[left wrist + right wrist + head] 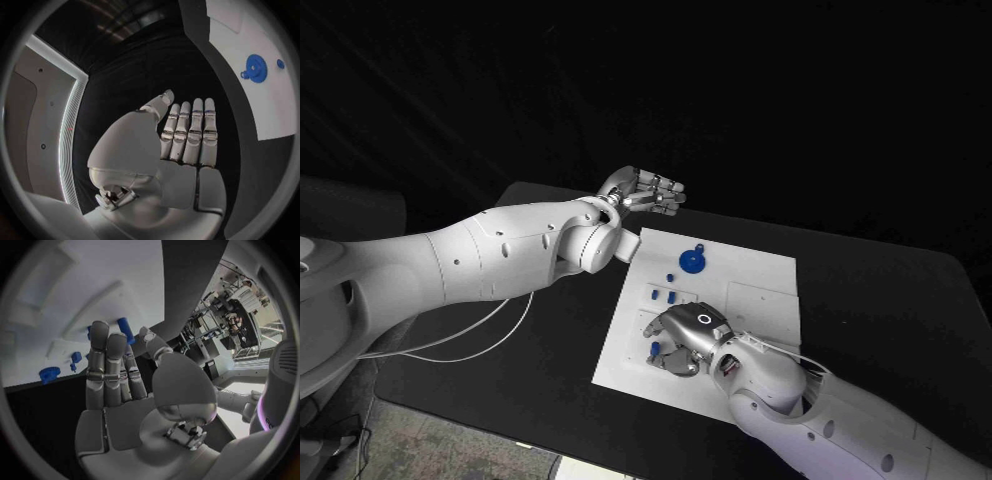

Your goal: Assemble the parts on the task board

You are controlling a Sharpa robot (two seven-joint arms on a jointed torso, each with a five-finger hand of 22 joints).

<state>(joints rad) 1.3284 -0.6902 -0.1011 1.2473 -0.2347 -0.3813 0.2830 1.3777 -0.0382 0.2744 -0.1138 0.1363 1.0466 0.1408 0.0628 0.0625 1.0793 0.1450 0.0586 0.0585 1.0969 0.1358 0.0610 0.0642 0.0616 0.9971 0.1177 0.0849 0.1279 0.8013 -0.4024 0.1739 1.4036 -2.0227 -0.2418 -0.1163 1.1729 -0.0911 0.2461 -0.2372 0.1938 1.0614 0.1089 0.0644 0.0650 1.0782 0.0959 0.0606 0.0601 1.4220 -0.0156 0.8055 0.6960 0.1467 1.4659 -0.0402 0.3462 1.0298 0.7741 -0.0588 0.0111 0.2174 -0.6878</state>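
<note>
The white task board (747, 290) lies in the middle of the black table. A blue gear (692, 261) sits near its far left side, with small blue parts (664, 293) just in front of it. My right hand (682, 338) hovers low over the board's near left part, and a blue peg (125, 329) sits pinched between its thumb and a fingertip (117, 340); the peg also shows in the head view (656, 349). My left hand (651, 192) hangs past the board's far left corner, fingers straight and side by side (187, 135), holding nothing.
Black table (877, 290) surrounds the board on all sides. The left wrist view shows the gear (254, 66) and a small blue part (280, 63) on the board (250, 25). More blue parts (76, 357) and the gear (49, 374) lie beyond the right hand.
</note>
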